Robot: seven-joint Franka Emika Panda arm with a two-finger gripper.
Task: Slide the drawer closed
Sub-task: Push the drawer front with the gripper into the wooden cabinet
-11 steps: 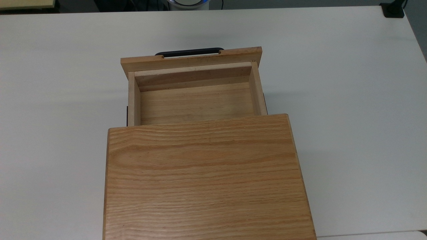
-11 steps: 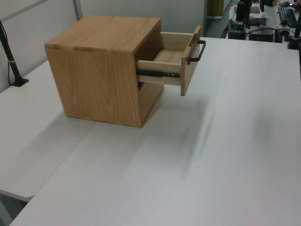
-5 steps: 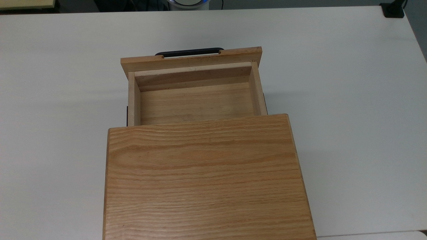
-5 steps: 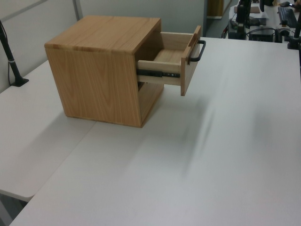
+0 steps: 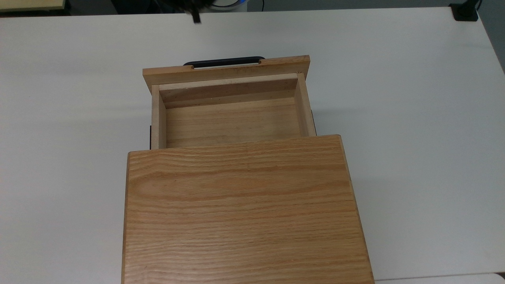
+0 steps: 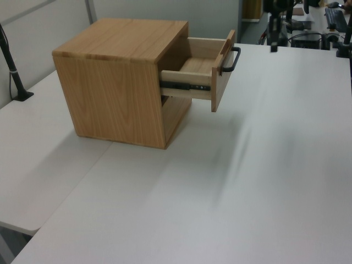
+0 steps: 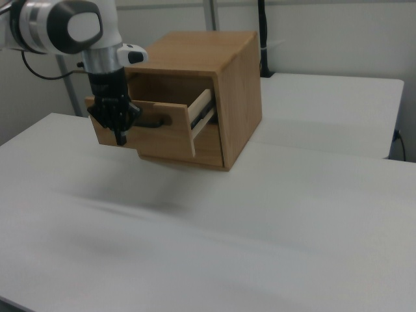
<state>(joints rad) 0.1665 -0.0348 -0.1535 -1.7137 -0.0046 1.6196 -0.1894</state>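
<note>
Protruding from cabinet [image 5: 244, 209], drawer [image 5: 230, 118] open, handle [image 5: 223, 61] toward top view's top.

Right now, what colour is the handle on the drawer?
Black. The handle on the drawer shows best in the left view.

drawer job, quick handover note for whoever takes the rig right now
Claw: hangs in front of the drawer, off the table, holding nothing.
Drawer: pulled well out of the oak cabinet; its inside is bare, and the black handle faces away from the cabinet.
Done: nothing yet; no contact that I can see.
Left: bring the claw to the front panel, then slide the drawer in until flush.
</note>
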